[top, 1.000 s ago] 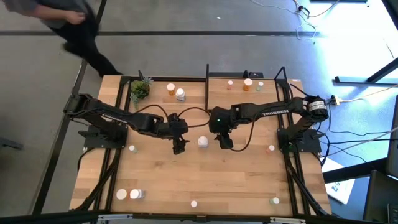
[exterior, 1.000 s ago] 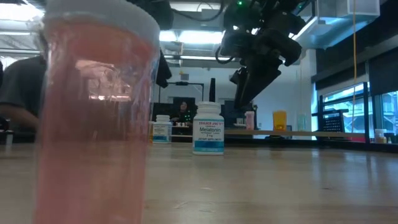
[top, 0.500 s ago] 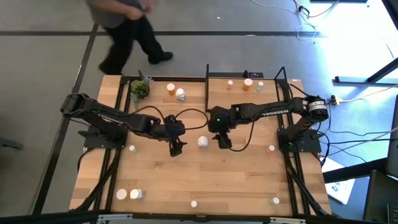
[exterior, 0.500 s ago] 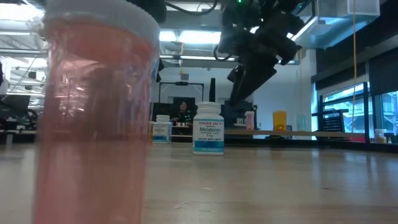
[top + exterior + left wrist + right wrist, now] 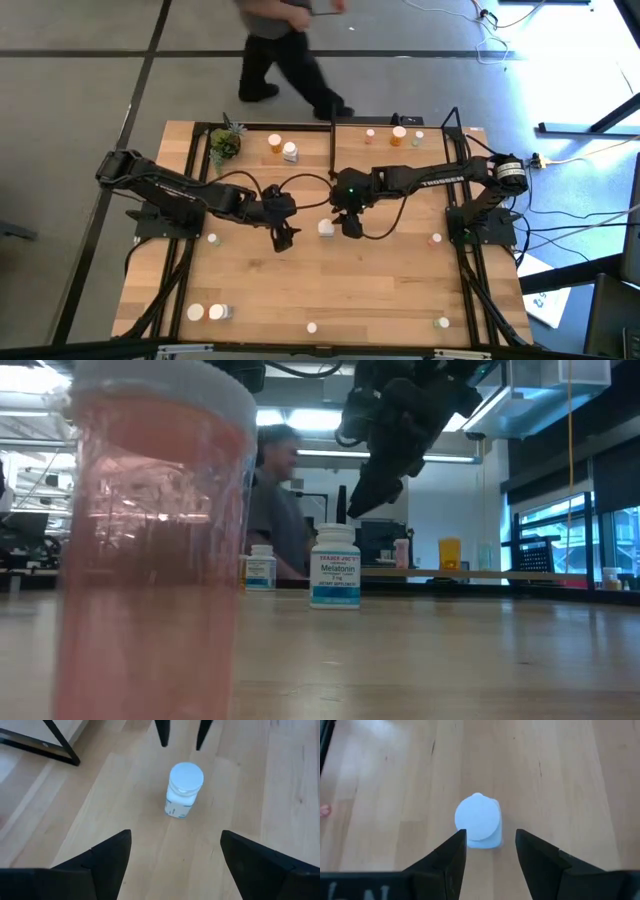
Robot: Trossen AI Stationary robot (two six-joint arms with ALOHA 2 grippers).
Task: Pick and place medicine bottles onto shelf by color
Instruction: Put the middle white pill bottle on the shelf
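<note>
So the right gripper is hanging just beside the white medicine bottle in the middle of the table, fingers spread apart with nothing between them; from its own wrist view the bottle's round white cap sits right ahead of the gap, and the bottle isn't gripped. In the low view that gripper is up in the air above and a bit behind the bottle, which stands upright on the wood. The left gripper is on the bottle's other side, a little way off, jaws wide and empty too, pointing at the same bottle. Further out, the shelf runs along the far edge with an orange bottle and a couple of small pale ones on it, plus a potted plant at the far left corner. More bottles are scattered around the near edge. A person is walking past behind the table.
</note>
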